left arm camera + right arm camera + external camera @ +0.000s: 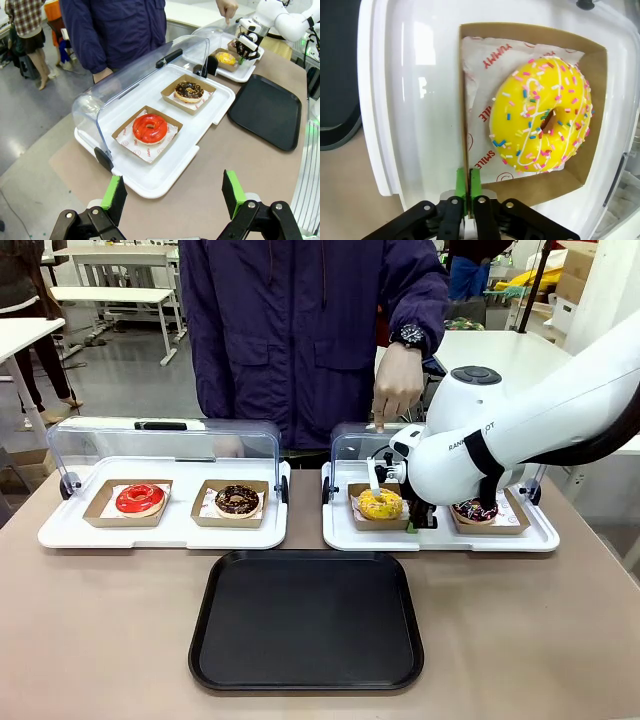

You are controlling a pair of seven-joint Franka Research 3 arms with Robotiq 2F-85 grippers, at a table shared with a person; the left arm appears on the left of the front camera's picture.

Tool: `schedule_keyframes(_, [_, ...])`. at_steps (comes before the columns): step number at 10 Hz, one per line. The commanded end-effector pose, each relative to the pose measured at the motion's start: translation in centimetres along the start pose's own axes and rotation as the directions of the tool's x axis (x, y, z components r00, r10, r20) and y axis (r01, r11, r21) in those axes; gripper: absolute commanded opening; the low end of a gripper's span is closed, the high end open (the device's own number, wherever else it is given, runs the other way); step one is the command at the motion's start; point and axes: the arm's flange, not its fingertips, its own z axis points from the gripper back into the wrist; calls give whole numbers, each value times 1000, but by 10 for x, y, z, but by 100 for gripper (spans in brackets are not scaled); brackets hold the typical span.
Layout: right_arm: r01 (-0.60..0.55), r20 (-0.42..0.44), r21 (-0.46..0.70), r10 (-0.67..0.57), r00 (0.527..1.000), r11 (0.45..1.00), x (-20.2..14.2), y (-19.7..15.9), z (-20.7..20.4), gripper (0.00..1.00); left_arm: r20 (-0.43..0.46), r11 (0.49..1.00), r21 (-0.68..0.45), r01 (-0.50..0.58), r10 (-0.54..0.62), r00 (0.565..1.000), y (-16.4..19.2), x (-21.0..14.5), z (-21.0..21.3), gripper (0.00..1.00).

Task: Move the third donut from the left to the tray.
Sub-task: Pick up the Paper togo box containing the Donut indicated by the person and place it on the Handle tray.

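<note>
I am viewing the third donut (542, 117) lying flat, glaze and sprinkles facing up, in its square cardboard holder (594, 115) on white printed paper. As a ring it is showing no long axis; the holder's walls are running parallel to the edges of the right white tray (340, 536), which is carrying it in its left half. A dark sprinkled donut (474, 510) is sitting in a second holder beside it, partly behind my right arm. The clear lid (352, 445) is standing open, and the person's hand (397, 385) is touching its top edge.

The right gripper (468, 186) is pinching the holder's near wall, green pads pressed narrowly onto the cardboard edge, apart from the donut itself.

The left white tray (165, 175) is holding a red-glazed donut (150, 128) and a chocolate donut (189, 90), each in its own holder, lid raised.

The tray (306, 620) is lying on the table (100, 640) just in front of both white trays, long side facing me.

The left gripper (174, 197) is hanging wide apart, holding nothing, above the table short of the left white tray
</note>
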Motion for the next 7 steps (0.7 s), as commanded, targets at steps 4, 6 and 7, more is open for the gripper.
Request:
schedule_keyframes(4, [10,0,-2,-10,1000,1000,-1,-2,1,0,-4,1000,-5,10,-10,1000,-1,1,1,100])
schedule_keyframes(6, [10,0,-2,-10,1000,1000,-1,-2,1,0,-4,1000,-5,10,-10,1000,-1,1,1,100])
schedule_keyframes(7, [10,0,-2,-10,1000,1000,-1,-2,1,0,-4,1000,-5,10,-10,1000,-1,1,1,100])
